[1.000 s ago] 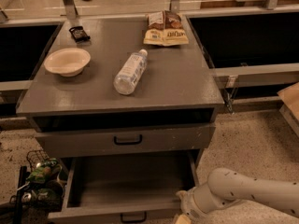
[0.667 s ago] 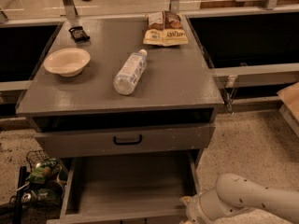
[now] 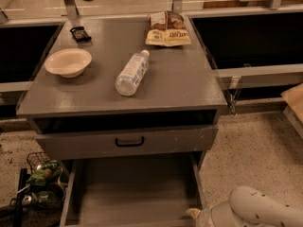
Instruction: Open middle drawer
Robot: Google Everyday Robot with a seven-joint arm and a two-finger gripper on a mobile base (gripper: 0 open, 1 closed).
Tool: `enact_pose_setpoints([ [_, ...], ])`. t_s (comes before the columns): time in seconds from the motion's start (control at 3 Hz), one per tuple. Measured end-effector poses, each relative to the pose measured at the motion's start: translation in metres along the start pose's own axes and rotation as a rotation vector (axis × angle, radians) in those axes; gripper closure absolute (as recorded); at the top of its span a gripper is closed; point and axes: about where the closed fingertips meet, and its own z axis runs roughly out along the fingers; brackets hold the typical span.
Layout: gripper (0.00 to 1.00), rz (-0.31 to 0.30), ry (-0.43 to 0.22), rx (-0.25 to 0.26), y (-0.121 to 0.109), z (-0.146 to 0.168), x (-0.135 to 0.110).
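Observation:
The middle drawer (image 3: 132,188) is pulled far out below the cabinet top. Its deep plain grey inside shows, and its front and pull are below the lower edge of the view. The slim top drawer (image 3: 128,143) above it, with a black pull (image 3: 129,141), is only slightly out. My white arm (image 3: 258,212) comes in at the bottom right. My gripper (image 3: 194,214) is at the open drawer's front right corner, cut off by the lower edge of the view.
On the grey cabinet top (image 3: 175,82) lie a cream bowl (image 3: 68,61), a clear water bottle (image 3: 132,73), a snack bag (image 3: 167,30) and a small black object (image 3: 79,33). A wire basket with green items (image 3: 42,178) sits on the floor at left.
The middle drawer has slid further out toward the camera, so its front has left the view. My arm has moved back with it.

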Motion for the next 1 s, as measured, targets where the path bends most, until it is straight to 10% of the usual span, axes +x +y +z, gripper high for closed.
enact_pose_setpoints([
  [1.0, 0.0, -0.055, -0.033, 0.072, -0.006, -0.018, -0.031],
])
